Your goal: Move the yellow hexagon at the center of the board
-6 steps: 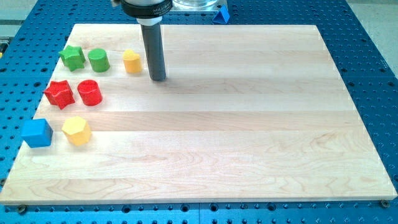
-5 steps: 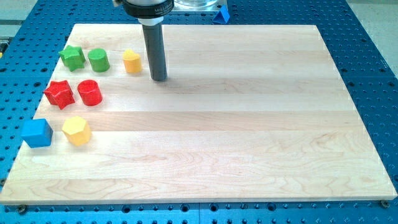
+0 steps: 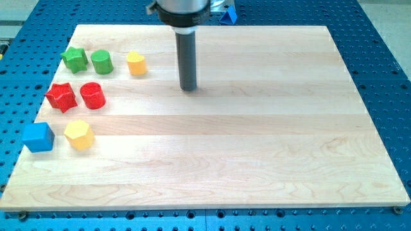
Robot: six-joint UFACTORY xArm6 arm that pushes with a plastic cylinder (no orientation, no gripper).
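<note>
Blue perforated bench all round, and on it the big pale wooden board (image 3: 257,141), filling nearly the whole view. Next in size, the dark rod comes down from twelve o'clock, and my tip (image 3: 188,88) sits on bare wood just above the board's middle, touching no block; it is a plain rod end, so nothing to open, close or hold.

Over to the blocks, all bunched out at nine to ten o'clock. The blue cube (image 3: 38,136) is lowest and furthest out, near the board's edge. Just beside it, at its three o'clock, there's the yellow hexagon (image 3: 79,135), well apart from my tip, down at the tip's eight o'clock. Above them, the red star (image 3: 61,97) and the red cylinder (image 3: 92,95) side by side. Top row: green star (image 3: 75,59), green cylinder (image 3: 101,61), and a small yellow block (image 3: 136,63), shape unclear, nearest my tip at its ten o'clock.
</note>
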